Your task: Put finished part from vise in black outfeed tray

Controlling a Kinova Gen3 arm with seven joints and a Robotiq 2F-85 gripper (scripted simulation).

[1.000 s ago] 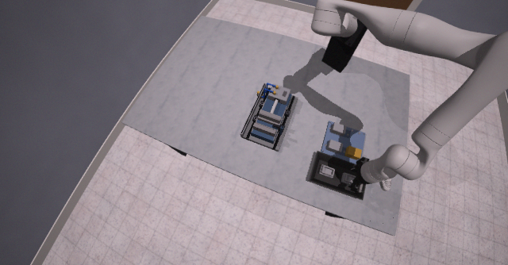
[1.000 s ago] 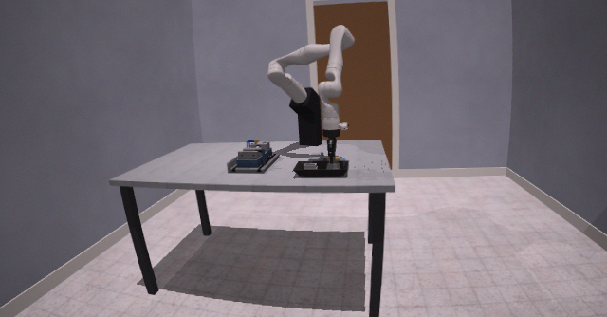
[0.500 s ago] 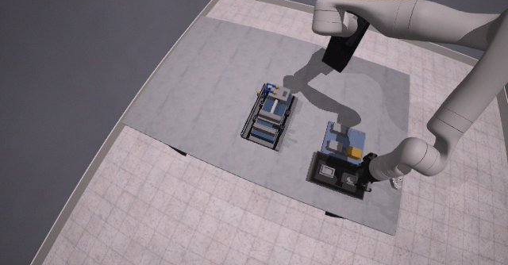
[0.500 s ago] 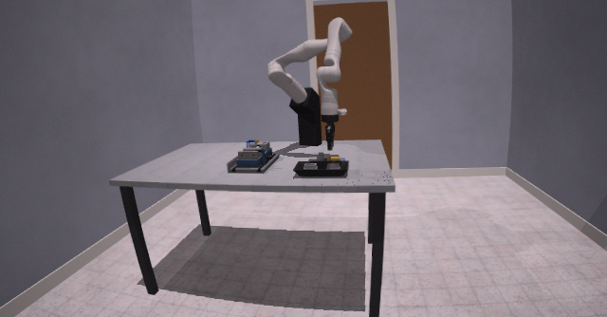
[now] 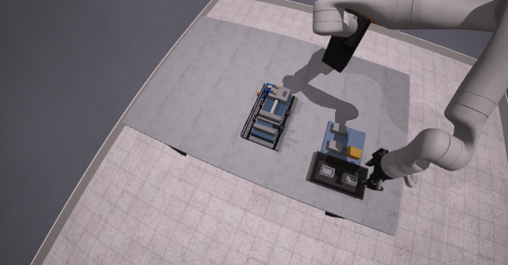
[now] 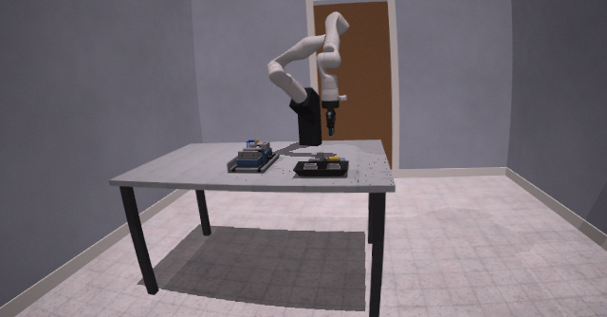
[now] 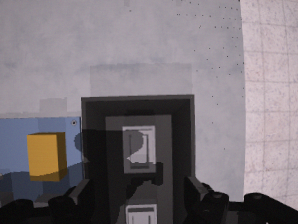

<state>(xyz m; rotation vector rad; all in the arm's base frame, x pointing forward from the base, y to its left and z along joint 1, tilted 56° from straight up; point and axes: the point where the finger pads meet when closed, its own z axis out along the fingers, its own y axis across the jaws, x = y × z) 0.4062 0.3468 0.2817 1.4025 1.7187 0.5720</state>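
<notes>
Pincer (image 6: 331, 129) open, empty, pointing down
</notes>
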